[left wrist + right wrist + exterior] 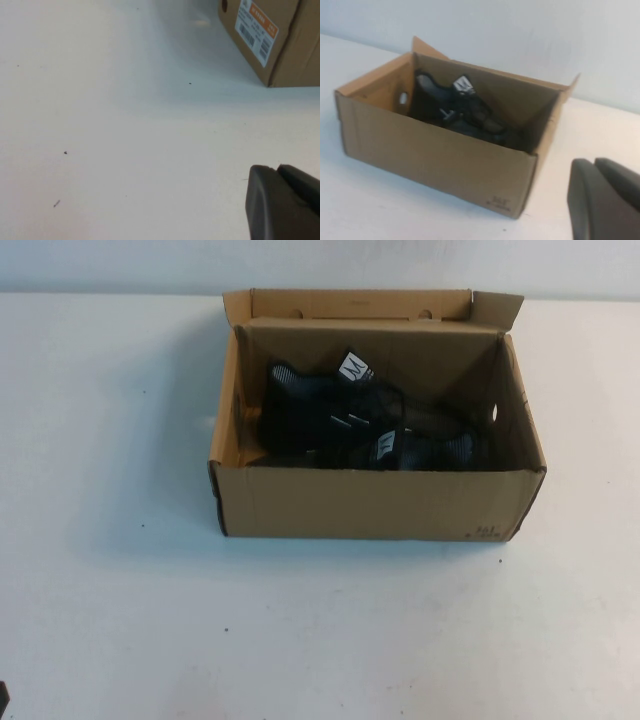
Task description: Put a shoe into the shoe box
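Shoes of black mesh with laces, short white dash marks and white tongue labels (355, 420) lie inside the brown corrugated cardboard shoe box (370, 502). I count what looks like two of them, tangled together and overlapping, so I cannot tell where one ends and the other begins. One white tongue label points up toward the box's far wall, and a grey ribbed sole end shows near the box's right wall.

That box sits on the white surface (150, 620) toward its far edge, roughly midway between the left and right edges. Its top is open, with short flaps standing up along the far side and at the far right corner. I see a small round hole in the right wall, and an orange-and-white printed label on the outer face of the left wall through the left wrist view. A small dark print mark sits low on the near wall by its right corner.

From my left wrist view, the left gripper (286, 206) hovers low over bare surface, well apart from the box, its dark fingers pressed together on nothing. From my right wrist view, the right gripper (604, 199) hangs off the box's near right corner, apart from it, fingers likewise closed and empty.
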Motion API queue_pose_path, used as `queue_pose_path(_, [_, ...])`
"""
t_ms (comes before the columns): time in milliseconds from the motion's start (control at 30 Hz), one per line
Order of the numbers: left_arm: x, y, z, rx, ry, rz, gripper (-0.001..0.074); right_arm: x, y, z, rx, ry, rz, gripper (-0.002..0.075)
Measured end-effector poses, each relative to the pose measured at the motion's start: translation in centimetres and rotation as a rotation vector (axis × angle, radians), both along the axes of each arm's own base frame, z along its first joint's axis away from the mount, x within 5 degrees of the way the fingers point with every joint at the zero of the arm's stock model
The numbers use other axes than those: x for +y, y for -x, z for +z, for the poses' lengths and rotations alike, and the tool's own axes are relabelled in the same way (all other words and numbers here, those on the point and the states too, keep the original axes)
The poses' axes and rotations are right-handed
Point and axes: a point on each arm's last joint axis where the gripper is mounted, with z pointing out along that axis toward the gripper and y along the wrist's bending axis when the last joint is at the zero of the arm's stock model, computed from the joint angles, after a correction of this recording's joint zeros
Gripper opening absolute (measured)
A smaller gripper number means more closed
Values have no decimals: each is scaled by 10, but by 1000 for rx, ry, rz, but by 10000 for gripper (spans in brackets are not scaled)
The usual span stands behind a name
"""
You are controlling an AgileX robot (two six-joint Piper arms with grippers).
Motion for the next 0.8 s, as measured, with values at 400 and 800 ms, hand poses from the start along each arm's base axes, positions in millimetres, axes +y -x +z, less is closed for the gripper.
queue_pose_path(400, [0, 0, 0, 0, 0, 0, -4, -7, -5, -87, 50, -23, -137, -16])
queue_pose_path(800, [0, 0, 0, -1, -4, 0, -4, -9, -10, -134, 182, -117, -192, -16])
